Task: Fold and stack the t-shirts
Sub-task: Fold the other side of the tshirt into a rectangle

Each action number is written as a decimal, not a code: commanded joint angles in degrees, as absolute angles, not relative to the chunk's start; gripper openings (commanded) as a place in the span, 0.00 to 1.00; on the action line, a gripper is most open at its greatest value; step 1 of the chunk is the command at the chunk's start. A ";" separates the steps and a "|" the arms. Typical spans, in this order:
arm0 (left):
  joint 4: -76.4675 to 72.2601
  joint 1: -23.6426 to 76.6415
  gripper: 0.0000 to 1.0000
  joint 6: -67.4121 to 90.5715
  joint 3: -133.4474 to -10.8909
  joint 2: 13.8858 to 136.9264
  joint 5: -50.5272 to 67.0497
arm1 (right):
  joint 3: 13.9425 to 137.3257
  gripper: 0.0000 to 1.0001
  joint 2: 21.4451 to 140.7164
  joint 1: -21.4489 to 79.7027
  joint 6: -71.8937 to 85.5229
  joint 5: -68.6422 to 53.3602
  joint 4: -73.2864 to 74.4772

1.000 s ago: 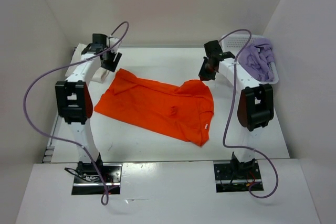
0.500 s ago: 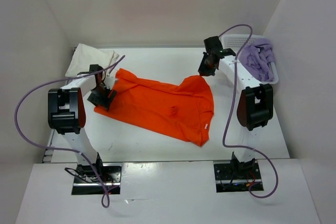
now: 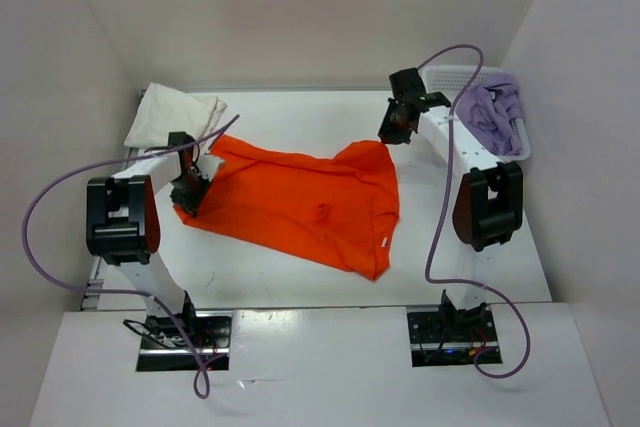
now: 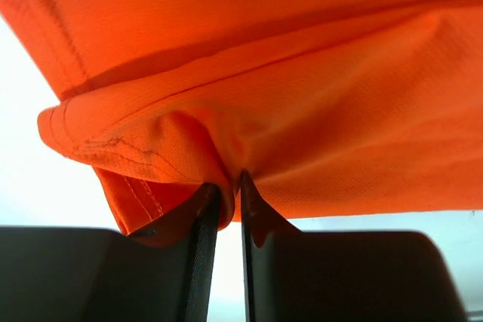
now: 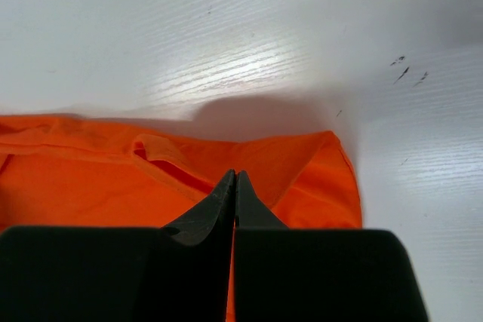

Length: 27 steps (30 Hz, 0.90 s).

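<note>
The bright orange t-shirt (image 3: pixel 300 197) lies spread and rumpled across the middle of the table. My left gripper (image 3: pixel 190 192) is at its left edge. In the left wrist view that gripper (image 4: pixel 229 182) is shut on a bunched fold of the orange cloth (image 4: pixel 302 111). My right gripper (image 3: pixel 395 132) hovers over the shirt's back right corner. Its jaws (image 5: pixel 235 175) are pressed together with a thin strip of orange cloth showing between them, and the rest of the orange t-shirt (image 5: pixel 90 186) lies just beyond. A cream-white t-shirt (image 3: pixel 170 112) lies folded at the back left. The lavender t-shirt (image 3: pixel 490 112) is heaped in the basket.
A white perforated basket (image 3: pixel 450 77) stands at the back right against the wall. White walls close in the table at the left, back and right. Purple cables loop from both arms. Bare table shows in front of the orange shirt.
My left arm swung from the back left corner down to the orange shirt's left edge and closed on it. The shirt has shifted a little to the left. The right arm has hardly moved.
</note>
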<state>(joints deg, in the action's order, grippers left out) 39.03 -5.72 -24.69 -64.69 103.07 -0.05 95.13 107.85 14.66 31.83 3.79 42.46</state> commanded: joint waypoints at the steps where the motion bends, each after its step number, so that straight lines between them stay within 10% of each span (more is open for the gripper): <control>1: 43.85 -4.92 0.23 -29.43 -56.79 101.17 1.23 | 95.01 0.00 104.94 15.21 30.67 5.62 42.36; 8: 49.65 -4.92 0.36 -36.73 -51.86 92.29 -0.44 | 98.17 0.00 106.87 15.21 30.15 3.00 42.36; 14: 50.89 -10.45 0.99 -33.06 -62.38 89.40 3.75 | 100.98 0.00 108.54 15.82 30.15 2.37 42.36; 23: 45.26 -11.69 1.00 -23.14 -86.19 99.46 17.31 | 101.51 0.00 109.60 16.88 30.15 2.37 42.98; 27: 45.26 -11.69 0.84 -18.38 -92.61 110.46 18.54 | 102.12 0.00 109.60 16.88 30.15 2.37 42.98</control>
